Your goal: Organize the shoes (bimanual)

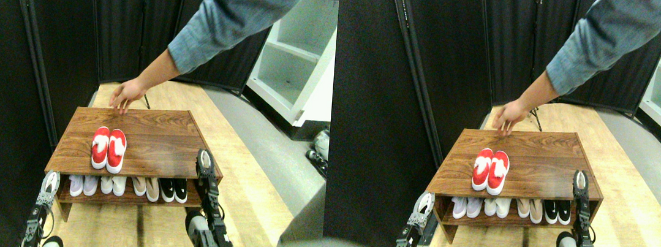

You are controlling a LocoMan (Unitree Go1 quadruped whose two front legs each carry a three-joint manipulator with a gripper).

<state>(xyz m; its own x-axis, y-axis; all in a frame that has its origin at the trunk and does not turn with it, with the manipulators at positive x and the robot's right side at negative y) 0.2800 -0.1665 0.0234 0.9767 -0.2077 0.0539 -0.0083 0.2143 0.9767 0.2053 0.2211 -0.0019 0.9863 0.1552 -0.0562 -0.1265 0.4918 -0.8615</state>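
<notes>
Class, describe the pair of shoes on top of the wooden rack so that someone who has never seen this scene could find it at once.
Find the low wooden shoe rack on the pale wood floor, in front of the black curtains. On its top board, towards the left front, stands the pair of red shoes, side by side and touching. It is the only red pair and the only one on top; the white, beige and black pairs sit on the shelf below.

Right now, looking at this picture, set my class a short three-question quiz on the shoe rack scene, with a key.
1. True or false: the red shoes sit side by side on top of the wooden rack.
2. What hovers above the rack's far edge? A) a gripper B) a person's hand C) a black shoe
3. Fill in: the white, beige and black pairs stand on the ____ shelf.

Key: 1 true; 2 B; 3 lower.
</notes>
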